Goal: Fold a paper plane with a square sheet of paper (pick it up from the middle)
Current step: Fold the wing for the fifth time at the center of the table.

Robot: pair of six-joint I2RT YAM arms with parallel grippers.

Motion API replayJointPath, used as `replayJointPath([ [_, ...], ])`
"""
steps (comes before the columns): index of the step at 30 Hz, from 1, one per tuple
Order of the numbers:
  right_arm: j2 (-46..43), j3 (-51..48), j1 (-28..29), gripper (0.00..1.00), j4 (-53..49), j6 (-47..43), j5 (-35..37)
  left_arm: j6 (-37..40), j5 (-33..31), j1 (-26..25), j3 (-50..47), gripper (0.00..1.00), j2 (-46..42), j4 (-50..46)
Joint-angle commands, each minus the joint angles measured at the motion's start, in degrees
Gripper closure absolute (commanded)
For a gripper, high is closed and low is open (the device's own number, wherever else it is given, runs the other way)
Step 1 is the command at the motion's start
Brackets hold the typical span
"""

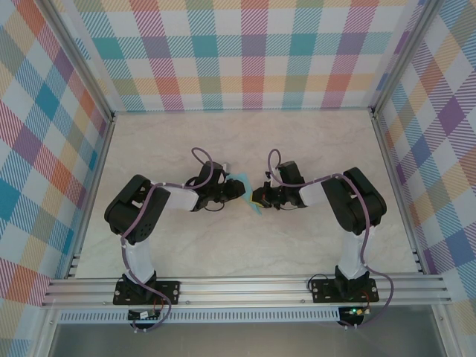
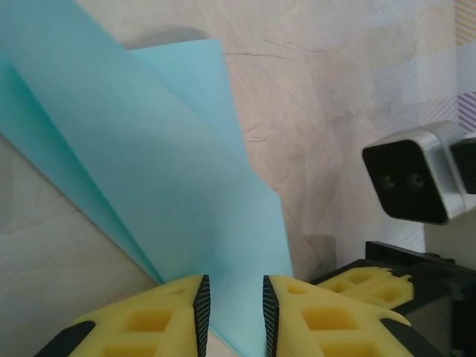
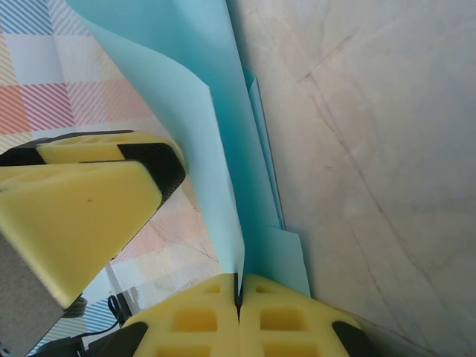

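Note:
The light blue sheet of paper (image 1: 255, 210) hangs above the table between the two arms, folded into several layers. From these views I cannot tell whether it has the shape of a paper plane. My right gripper (image 3: 239, 279) is shut on the lower edge of the paper (image 3: 216, 111), pads pressed together. My left gripper (image 2: 236, 281) faces it from the left with its pads a little apart. The paper (image 2: 171, 171) runs down through that gap and touches neither pad. In the top view the left gripper (image 1: 235, 192) and right gripper (image 1: 257, 198) almost meet.
The marble-patterned table (image 1: 245, 141) lies below, walled by checked panels (image 1: 245, 52) at the back and sides. The right wrist's camera (image 2: 416, 175) and a right finger (image 2: 364, 286) sit close to my left gripper. A left finger (image 3: 82, 201) looms beside the paper.

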Motion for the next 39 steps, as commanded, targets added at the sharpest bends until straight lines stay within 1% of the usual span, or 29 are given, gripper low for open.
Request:
replayJointPath([
  [1, 2.6, -0.1, -0.7, 1.00, -1.8, 0.8, 1.4, -0.4, 2.9, -0.5, -1.2, 0.73, -0.9, 4.6],
  [4, 3.2, 0.2, -0.8, 1.00, -2.4, 1.1, 1.5, -0.3, 3.5, -0.6, -1.0, 0.75, -0.4, 5.1],
  [14, 3.8, 0.6, -1.2, 1.00, -3.9, 1.6, 2.0, -0.6, 2.4, -0.8, -0.1, 0.83, 1.9, 3.0],
  [22, 4.2, 1.0, -1.2, 1.00, -4.3, 1.6, 1.7, -0.4, 0.1, -1.3, 1.7, 0.86, 3.5, -2.0],
  [26, 3.9, 1.4, -1.2, 1.00, -4.8, 1.7, 1.2, -0.1, -1.7, -1.6, 2.9, 0.87, 4.6, -6.7],
  [31, 2.7, 2.2, -1.2, 1.00, -6.1, 1.6, 0.6, -0.3, -2.6, -1.6, 3.5, 0.88, 6.2, -10.4],
  [34, 1.4, 2.7, -1.2, 0.93, -7.2, 1.3, 0.5, -0.5, -2.8, -1.6, 3.6, 0.88, 6.8, -12.0],
  [39, -0.8, 3.6, -1.2, 0.85, -9.7, 0.3, 0.7, -0.6, -3.3, -1.6, 3.7, 0.89, 7.3, -13.7],
])
